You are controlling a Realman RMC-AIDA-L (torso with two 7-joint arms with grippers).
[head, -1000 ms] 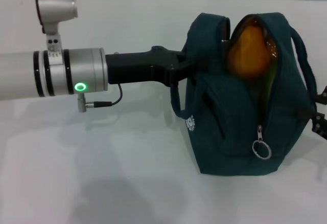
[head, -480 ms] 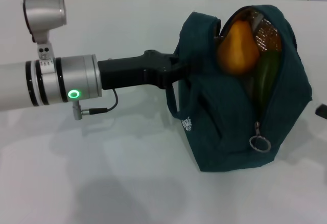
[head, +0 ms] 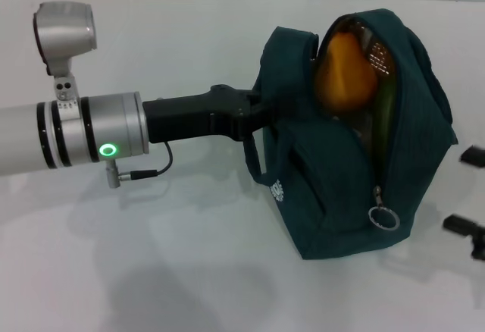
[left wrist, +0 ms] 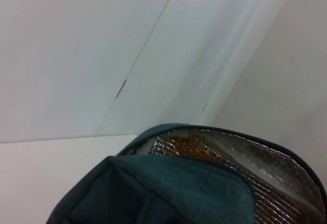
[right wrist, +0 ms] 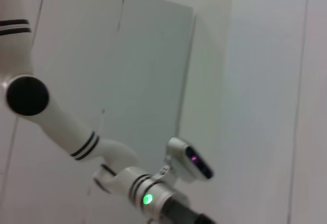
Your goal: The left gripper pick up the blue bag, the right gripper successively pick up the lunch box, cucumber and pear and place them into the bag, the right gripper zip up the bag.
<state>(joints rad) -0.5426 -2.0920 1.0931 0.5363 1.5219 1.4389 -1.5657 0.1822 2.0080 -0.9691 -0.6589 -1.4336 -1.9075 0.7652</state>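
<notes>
Dark teal-blue fabric bag (head: 345, 158) stands on the white table (head: 151, 271), right of centre in the head view, mouth unzipped and gaping. Silver foil lining (left wrist: 255, 162) shows inside the opening. In the bag: one orange-yellow pear (head: 345, 74) high in the mouth, and a strip of long green cucumber (head: 385, 116) just beside it, mostly hidden by the fabric. No lunch box can be made out inside. Metal ring zipper pull (head: 383, 217) hangs at the low end of the open zip; round white logo (head: 278, 190) on the near side.

Black two-fingered left gripper (head: 265, 108) reaches in from the left on its silver arm segment with green ring light (head: 108, 150); its tip is pressed into the bag's upper left edge, pinched onto the fabric.

Against half a second ago: the bag has tilted slightly, the pear sits a little higher and further left, more cucumber shows. Black right gripper (head: 470, 195) has come further into view at the right edge, apart from the bag, its two fingertips spread with nothing between them.

Count: one bag, one pear, one cucumber, two grippers.
</notes>
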